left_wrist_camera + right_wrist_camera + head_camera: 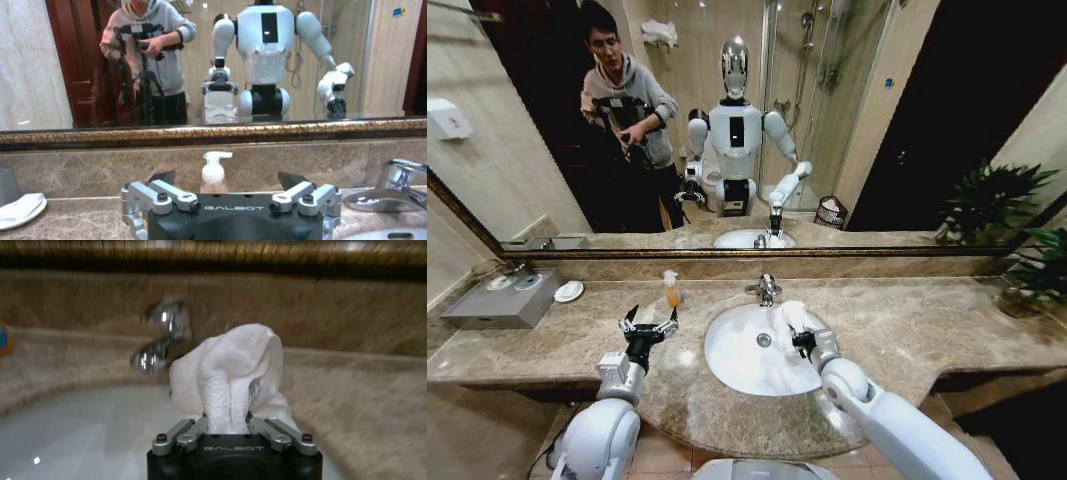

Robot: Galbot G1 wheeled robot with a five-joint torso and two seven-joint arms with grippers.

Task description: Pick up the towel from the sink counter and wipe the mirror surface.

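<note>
The white towel [789, 318] is bunched up in my right gripper [799, 338], which is shut on it above the right side of the white basin [737, 360]. In the right wrist view the towel [230, 375] stands up between the fingers, with the chrome faucet [160, 335] behind it. My left gripper [649, 325] hovers open over the sink counter [907, 325] left of the basin, facing the wall; its fingers [163, 179] are spread in the left wrist view. The wide mirror surface [867, 120] rises behind the counter.
A soap pump bottle [671, 288] stands behind the left gripper. A small white dish [569, 291] and a grey tray [497, 300] sit at the counter's left end. A potted plant [1027, 270] is at the right. A person shows in the mirror.
</note>
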